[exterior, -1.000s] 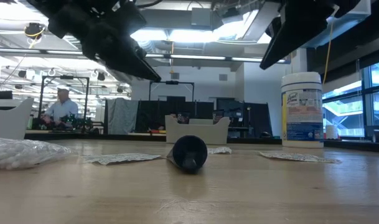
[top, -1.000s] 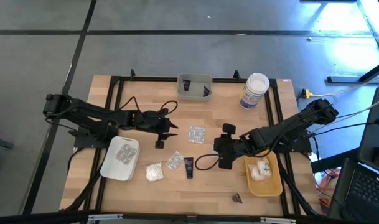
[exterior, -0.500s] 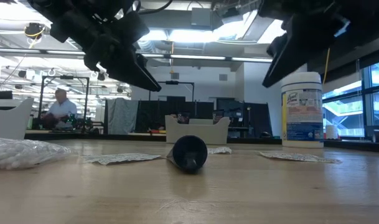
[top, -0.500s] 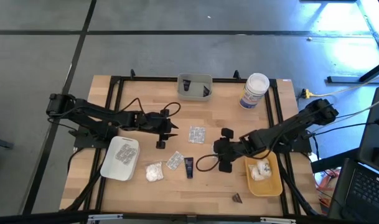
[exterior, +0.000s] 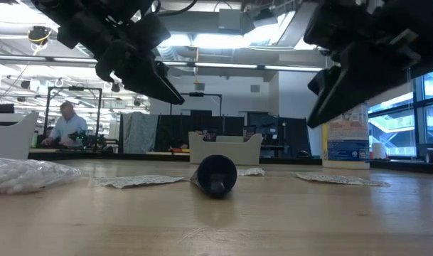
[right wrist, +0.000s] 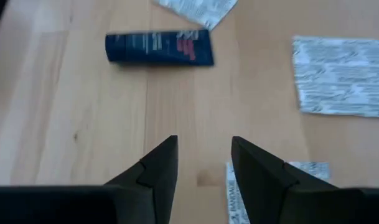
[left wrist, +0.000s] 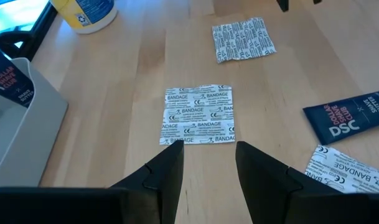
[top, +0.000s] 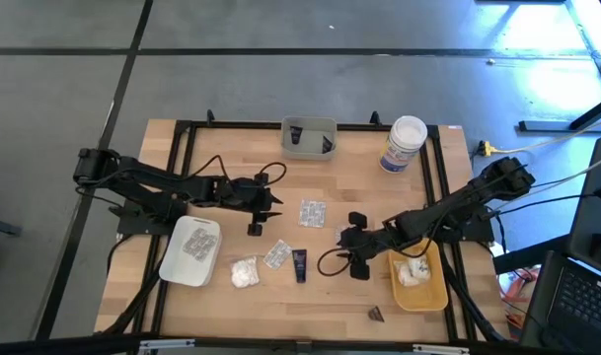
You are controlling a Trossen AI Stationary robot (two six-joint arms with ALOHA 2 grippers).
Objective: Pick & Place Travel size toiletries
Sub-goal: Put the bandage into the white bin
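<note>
High view showed our right gripper (top: 351, 244), fingers parted and empty, just beside the dark tube (top: 299, 264) (left gripper (top: 267, 200), also parted, waited beyond it). We judged it should straddle the tube squarely before closing.

The high view looks straight down on the whole table (top: 231, 148). The low view sits at table-top height, facing the room behind. Each wrist view looks closely down at the wood; both share the dark tube (right wrist: 159, 48) with the high view.
</note>
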